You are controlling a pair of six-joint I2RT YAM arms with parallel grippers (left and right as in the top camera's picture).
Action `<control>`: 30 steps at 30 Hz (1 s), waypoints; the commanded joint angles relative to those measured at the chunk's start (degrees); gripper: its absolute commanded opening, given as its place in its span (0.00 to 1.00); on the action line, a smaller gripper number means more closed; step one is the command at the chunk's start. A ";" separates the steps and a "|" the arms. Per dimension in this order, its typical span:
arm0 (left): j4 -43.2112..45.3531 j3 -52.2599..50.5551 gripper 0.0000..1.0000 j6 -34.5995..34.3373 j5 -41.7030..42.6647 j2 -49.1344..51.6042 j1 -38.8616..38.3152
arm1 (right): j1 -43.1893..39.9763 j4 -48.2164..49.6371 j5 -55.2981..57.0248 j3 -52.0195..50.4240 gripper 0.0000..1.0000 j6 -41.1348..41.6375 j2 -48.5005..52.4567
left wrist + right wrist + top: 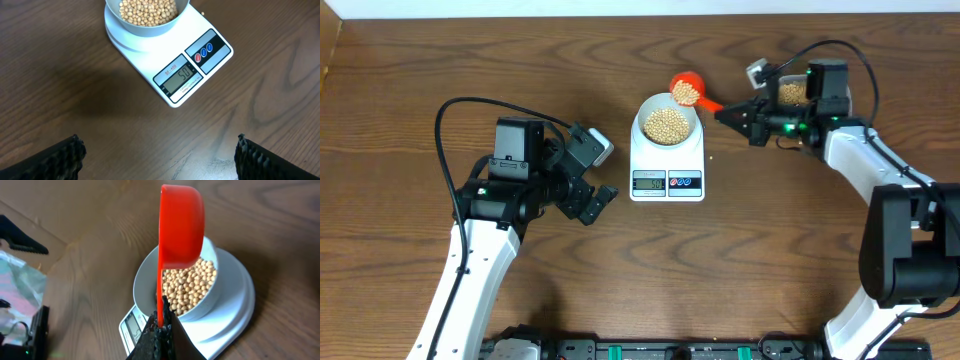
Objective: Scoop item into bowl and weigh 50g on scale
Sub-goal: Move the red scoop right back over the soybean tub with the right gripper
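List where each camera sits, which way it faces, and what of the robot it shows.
Overhead: above the table, facing straight down on scale, bowl of soybeans, left arm and right arm.
Left wrist: on the left arm, looking down at the scale's display; of the open left pincer, only fingertips show.
Right wrist: on the right arm, looking along the shut right pincer and its red scoop into the bowl.
Shared: both wrist views show scale, bowl, soybeans.

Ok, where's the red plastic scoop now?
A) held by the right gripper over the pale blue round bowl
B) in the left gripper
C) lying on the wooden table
A: the right gripper clamps the handle of the red plastic scoop, its cup above the pale blue round bowl.
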 commanded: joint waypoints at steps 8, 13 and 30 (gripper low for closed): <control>-0.17 1.27 0.98 0.72 -0.50 -0.26 0.09 | -8.39 0.15 -4.76 -0.15 0.01 4.70 -1.77; -0.17 1.27 0.98 0.72 -0.50 -0.26 0.09 | -13.29 -0.20 -10.29 -0.15 0.01 5.46 -1.77; -0.17 1.27 0.97 0.72 -0.50 -0.26 0.09 | -27.47 -13.05 -10.54 -0.15 0.01 0.94 -1.77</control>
